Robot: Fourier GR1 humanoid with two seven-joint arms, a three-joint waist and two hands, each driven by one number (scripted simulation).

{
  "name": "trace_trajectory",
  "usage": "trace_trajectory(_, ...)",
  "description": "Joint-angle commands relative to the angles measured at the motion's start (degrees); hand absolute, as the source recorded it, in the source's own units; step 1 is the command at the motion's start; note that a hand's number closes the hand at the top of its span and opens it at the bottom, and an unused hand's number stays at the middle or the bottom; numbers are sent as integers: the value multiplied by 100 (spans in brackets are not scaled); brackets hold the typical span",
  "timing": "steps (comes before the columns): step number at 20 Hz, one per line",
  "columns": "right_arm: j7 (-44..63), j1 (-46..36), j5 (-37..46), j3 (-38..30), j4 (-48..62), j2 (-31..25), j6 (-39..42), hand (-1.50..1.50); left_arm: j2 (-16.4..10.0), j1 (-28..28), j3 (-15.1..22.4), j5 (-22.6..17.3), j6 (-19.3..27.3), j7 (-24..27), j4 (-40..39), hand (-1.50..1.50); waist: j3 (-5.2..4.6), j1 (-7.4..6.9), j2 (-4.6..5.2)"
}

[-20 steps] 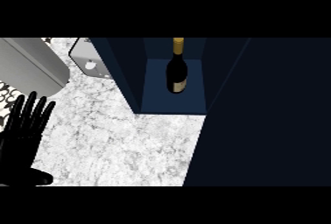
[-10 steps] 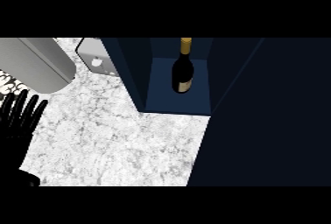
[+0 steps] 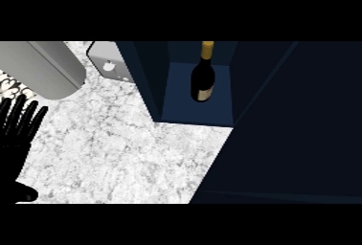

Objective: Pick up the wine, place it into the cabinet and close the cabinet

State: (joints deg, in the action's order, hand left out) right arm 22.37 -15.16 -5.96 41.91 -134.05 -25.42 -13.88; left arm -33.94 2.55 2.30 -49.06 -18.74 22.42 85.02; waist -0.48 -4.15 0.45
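Note:
A dark wine bottle with a gold neck and a pale label stands upright inside the dark blue cabinet, on its blue shelf at the top middle of the head view. The cabinet's wide dark door fills the right side and stands open. My left hand shows at the left edge over the marble counter, fingers straight and pointing up, holding nothing and far from the bottle. My right hand does not show.
A grey rounded appliance lies at the top left. Beside it, a light grey box sits against the cabinet's left wall. A patterned item peeks in at the left edge.
The view has shifted, so the bottle, cabinet and grey appliance sit further right. My left hand now lies closer to the left edge, still open.

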Motion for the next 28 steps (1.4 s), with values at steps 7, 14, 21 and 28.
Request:
trace_trajectory(7,1511,-3270,-175,-234,2423,2500,-780,150,-19,-1,-264,-79,-72,-85,-148,-150,33,198,-42)
trace_trajectory(14,761,-4412,-1030,-565,4016,2534,-1326,150,-170,-200,-664,-267,-382,-275,-490,-150,42,274,-35)
trace_trajectory(21,-202,-3650,-1380,-1424,4847,2529,-181,150,48,77,-722,144,-539,-100,-633,-150,48,366,-26)
trace_trajectory(28,-189,-4022,-1407,-2175,5603,2504,94,150,111,40,-1026,86,-681,-293,-570,-150,48,360,-45)
